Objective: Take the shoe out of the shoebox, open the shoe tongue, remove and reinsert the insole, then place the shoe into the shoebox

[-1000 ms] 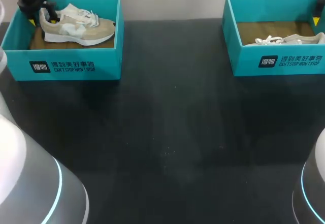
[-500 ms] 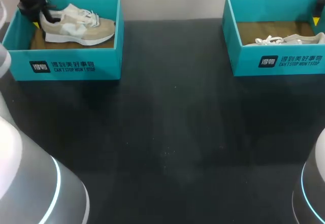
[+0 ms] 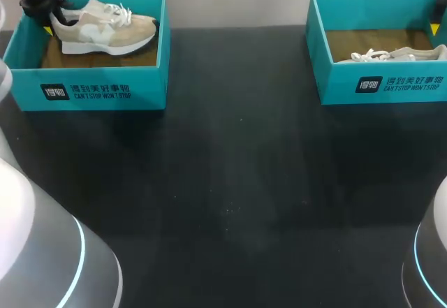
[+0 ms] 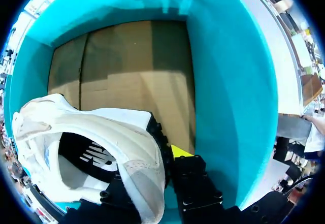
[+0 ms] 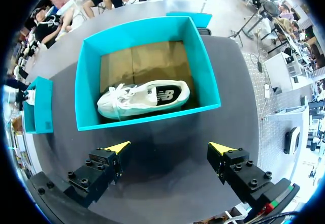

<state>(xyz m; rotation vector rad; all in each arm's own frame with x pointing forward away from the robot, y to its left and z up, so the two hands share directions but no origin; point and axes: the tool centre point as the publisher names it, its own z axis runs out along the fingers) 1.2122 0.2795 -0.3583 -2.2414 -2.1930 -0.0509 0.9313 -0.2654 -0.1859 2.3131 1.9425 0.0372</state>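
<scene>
A beige and white shoe (image 3: pixel 102 25) hangs slightly raised inside the teal shoebox (image 3: pixel 98 90) at the far left. My left gripper (image 3: pixel 49 22) is shut on its heel. In the left wrist view the heel collar (image 4: pixel 137 158) sits between the fingers, with one yellow tip (image 4: pixel 180 151) outside the heel against the box wall (image 4: pixel 228 82); the other tip is hidden inside the shoe. My right gripper (image 5: pixel 170 148) stands open above the table, in front of a second teal shoebox (image 5: pixel 152 118) that holds a white shoe (image 5: pixel 144 97) standing upright.
The second shoebox (image 3: pixel 380 84) stands at the far right with its shoe (image 3: pixel 391 55) partly hidden by the front wall. Dark tabletop (image 3: pixel 230 182) stretches between and in front of the two boxes.
My left gripper has closed on the shoe's heel. The shoe has risen off the box floor and shifted slightly left. The right arm has not moved.
</scene>
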